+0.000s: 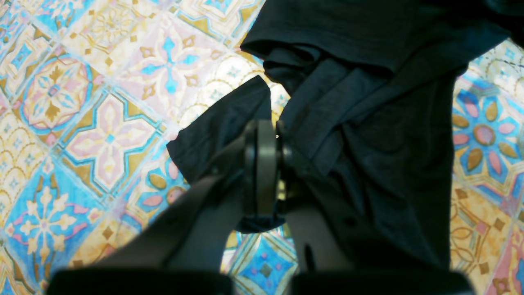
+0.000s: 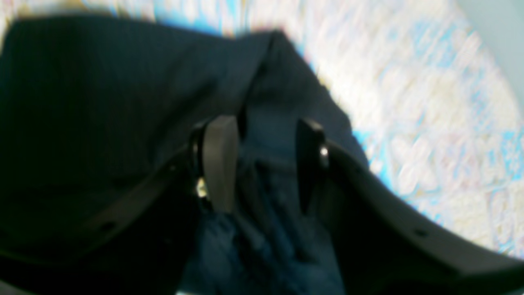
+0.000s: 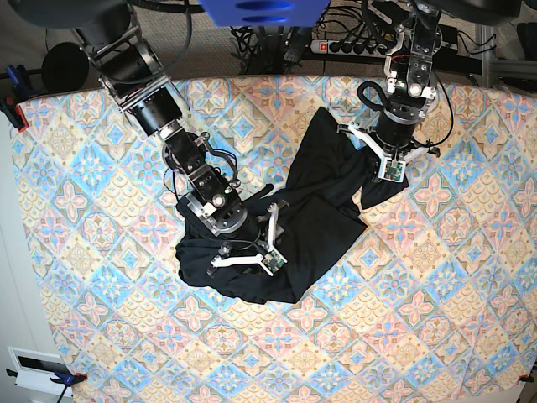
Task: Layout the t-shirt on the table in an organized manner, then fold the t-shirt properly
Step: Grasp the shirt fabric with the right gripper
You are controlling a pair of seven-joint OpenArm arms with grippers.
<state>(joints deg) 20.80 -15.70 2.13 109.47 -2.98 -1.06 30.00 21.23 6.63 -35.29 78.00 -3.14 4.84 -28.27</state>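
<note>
T-shirt (image 3: 315,214) black, bunched and crumpled, lying mid-counter in the base view, running diagonally from the far right down toward the near left. Not spread flat; heavy folds and overlapping layers through the middle, one edge flipped over. In the left wrist view the fabric (image 1: 368,106) piles in layered folds with a small flap sticking out to the side over the tiles.

Left hand (image 1: 266,135) fully closed, pinching a bit of the t-shirt between its fingertips; cloth drapes both sides of the fingers. In the base view this hand (image 3: 388,172) sits at the shirt's far-right end.

Right hand (image 2: 262,159) partly open, jaws straddling a ridge of dark cloth (image 2: 102,102) that rises between them; view is blurred, so cannot tell whether the fingers actually press the fabric. In the base view it (image 3: 268,256) is over the near-left bulk of the shirt.

Counter (image 3: 101,319) covered in pastel diamond-tile cloth, pink, blue and cream florals. Cables and a power strip (image 3: 340,46) beyond the far edge.
</note>
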